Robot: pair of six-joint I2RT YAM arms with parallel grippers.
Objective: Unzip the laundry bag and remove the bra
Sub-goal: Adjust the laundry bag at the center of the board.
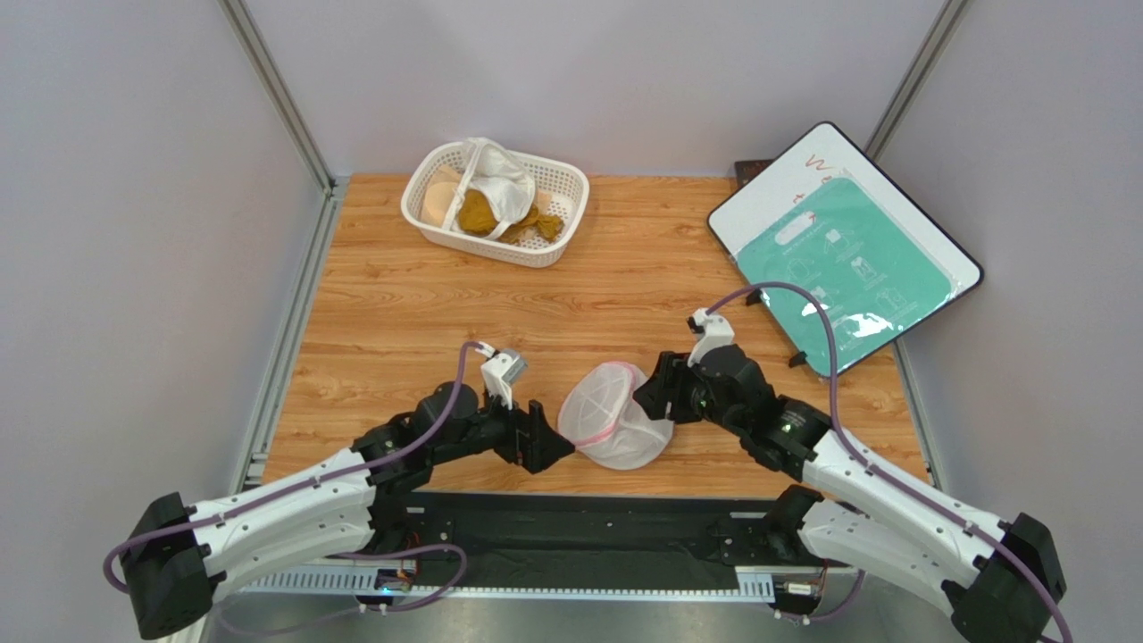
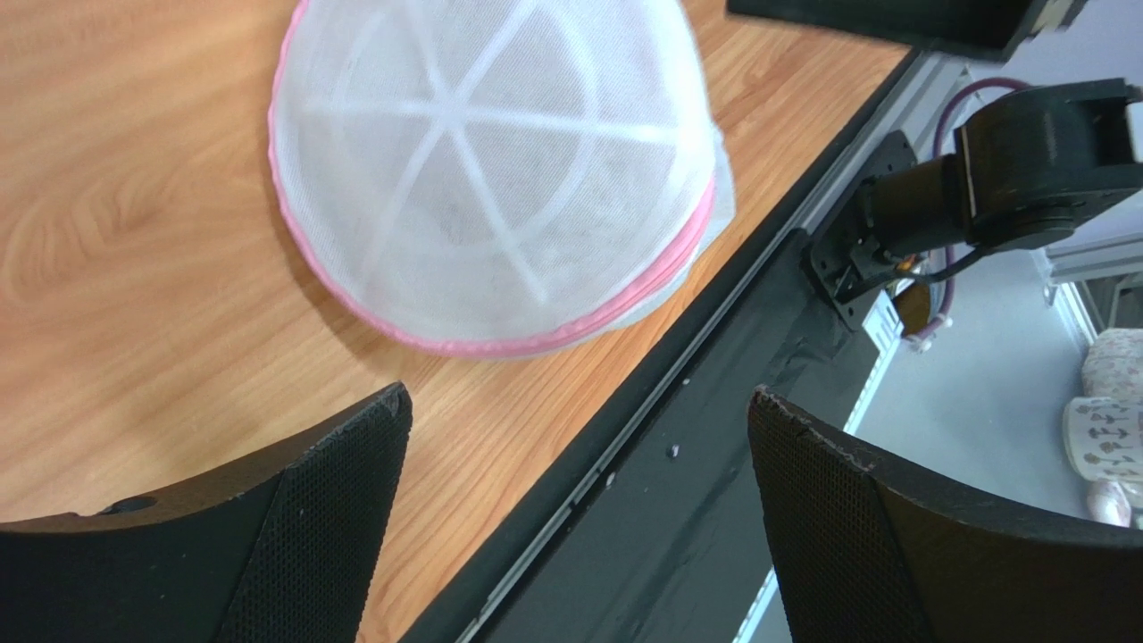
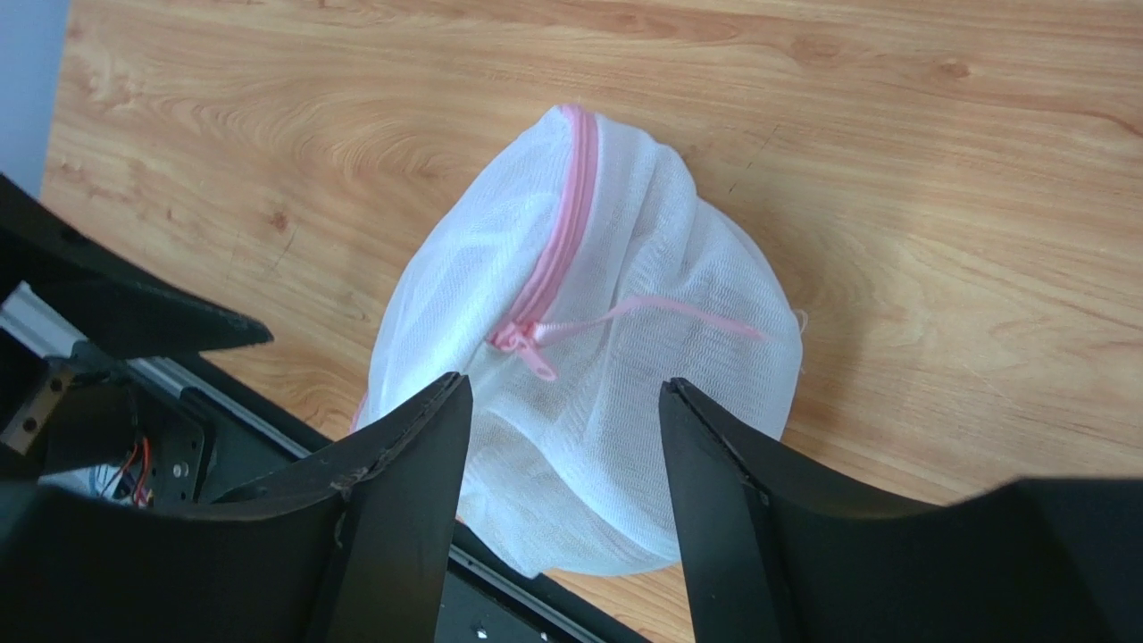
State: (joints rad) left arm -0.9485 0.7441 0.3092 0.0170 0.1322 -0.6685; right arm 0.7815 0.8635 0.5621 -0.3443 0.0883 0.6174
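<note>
The laundry bag (image 1: 615,415), a round white mesh pouch with pink zipper trim, lies zipped shut near the table's front edge. The left wrist view shows its ribbed dome (image 2: 490,174). The right wrist view shows its mesh side (image 3: 671,362) with the pink zipper pull (image 3: 523,342) and a thin pink ribbon. My left gripper (image 1: 550,449) is open and empty just left of the bag, its fingertips (image 2: 383,415) short of it. My right gripper (image 1: 658,395) is open at the bag's right side, its fingers (image 3: 429,442) straddling the mesh. The bra is hidden.
A white lattice basket (image 1: 497,201) with white and mustard-brown cloths stands at the back left. A white-framed green board (image 1: 845,248) lies at the back right. A black rail (image 2: 698,442) runs along the table's near edge, right beside the bag.
</note>
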